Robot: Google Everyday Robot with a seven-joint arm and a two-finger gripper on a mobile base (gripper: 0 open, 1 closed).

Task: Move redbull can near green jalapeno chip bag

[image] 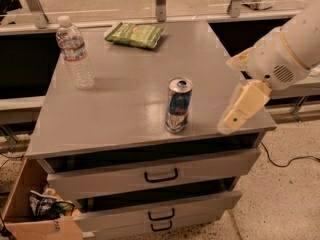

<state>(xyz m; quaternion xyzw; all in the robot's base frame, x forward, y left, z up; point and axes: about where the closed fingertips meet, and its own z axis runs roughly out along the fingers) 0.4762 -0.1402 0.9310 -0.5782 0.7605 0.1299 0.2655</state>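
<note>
The redbull can (178,105) stands upright near the front edge of the grey cabinet top (125,99), a little right of centre. The green jalapeno chip bag (136,34) lies flat at the back of the top, well apart from the can. My gripper (235,118) hangs at the right front corner of the top, to the right of the can and not touching it. It holds nothing that I can see.
A clear plastic water bottle (75,53) stands at the back left of the top. Two drawers (160,174) below stand partly open. A cardboard box (35,209) with wrappers sits on the floor at lower left. A cable (287,161) lies on the floor at right.
</note>
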